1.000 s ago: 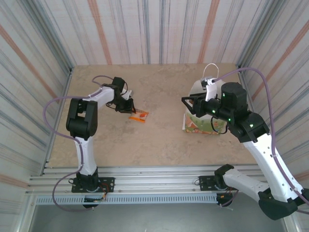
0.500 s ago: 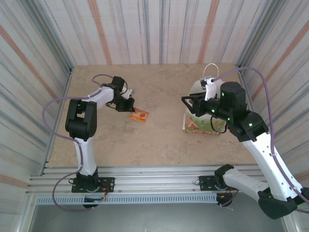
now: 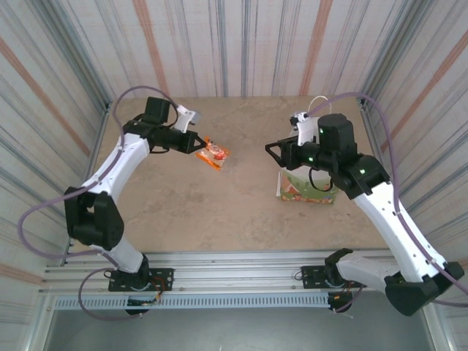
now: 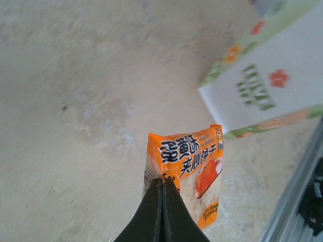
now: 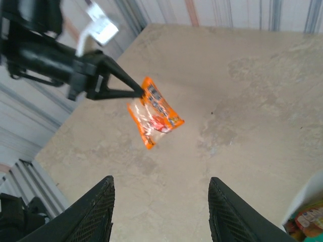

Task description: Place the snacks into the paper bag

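An orange snack packet [image 3: 214, 153] hangs above the table, pinched at its upper corner by my left gripper [image 3: 198, 145], which is shut on it. In the left wrist view the packet [image 4: 189, 171] dangles past the closed fingertips [image 4: 162, 182], with the white paper bag [image 4: 267, 85] and its floral lower edge beyond. My right gripper [image 3: 273, 155] hovers open beside the paper bag [image 3: 301, 189], facing the packet [image 5: 154, 111] with nothing between its fingers [image 5: 101, 206]. The bag's near corner [image 5: 309, 201] shows coloured packets inside.
A white cord handle [image 3: 319, 102] sticks up behind my right arm, which covers much of the bag. Striped walls enclose the beige table [image 3: 205, 212] on three sides. A metal rail [image 3: 234, 267] runs along the near edge.
My left arm has lifted the orange packet off the table and swung up and outward. My right arm has shifted slightly left, still over the bag.
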Robot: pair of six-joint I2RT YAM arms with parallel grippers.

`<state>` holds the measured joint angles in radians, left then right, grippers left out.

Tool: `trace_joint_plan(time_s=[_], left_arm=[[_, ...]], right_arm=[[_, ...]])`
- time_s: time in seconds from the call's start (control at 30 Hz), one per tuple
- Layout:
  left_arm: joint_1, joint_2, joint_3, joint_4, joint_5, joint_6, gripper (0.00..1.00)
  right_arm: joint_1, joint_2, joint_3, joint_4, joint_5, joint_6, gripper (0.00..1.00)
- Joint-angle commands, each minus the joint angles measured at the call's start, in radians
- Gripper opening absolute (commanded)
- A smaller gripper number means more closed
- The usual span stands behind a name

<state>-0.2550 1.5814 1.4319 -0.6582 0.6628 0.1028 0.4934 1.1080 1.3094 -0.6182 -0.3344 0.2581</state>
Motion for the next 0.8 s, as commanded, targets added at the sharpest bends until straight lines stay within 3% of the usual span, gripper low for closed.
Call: trace_joint_plan(time_s=[0.0,0.2,0.5,0.77], left_arm=[[-0.026,-0.109,-0.034,-0.026,0.142,0.150,0.00],[-0.070,-0.214,-0.058,-0.025,0.225,0.222,0.00],[-0.084,-0.238,-0.062,0.026,0.273,0.201,0.00],[-0.093,-0.236,-0.063,0.060,0.294,0.181,0.00]], right_arm=[[0.008,0.049,0.074,-0.044,-0.085,-0.043,0.51],[0.025,0.169,0.165,-0.107,-0.175,-0.059,0.51],[0.094,0.304,0.271,-0.165,-0.274,-0.087,0.52],[0.131,0.373,0.313,-0.192,-0.236,-0.106,0.48]])
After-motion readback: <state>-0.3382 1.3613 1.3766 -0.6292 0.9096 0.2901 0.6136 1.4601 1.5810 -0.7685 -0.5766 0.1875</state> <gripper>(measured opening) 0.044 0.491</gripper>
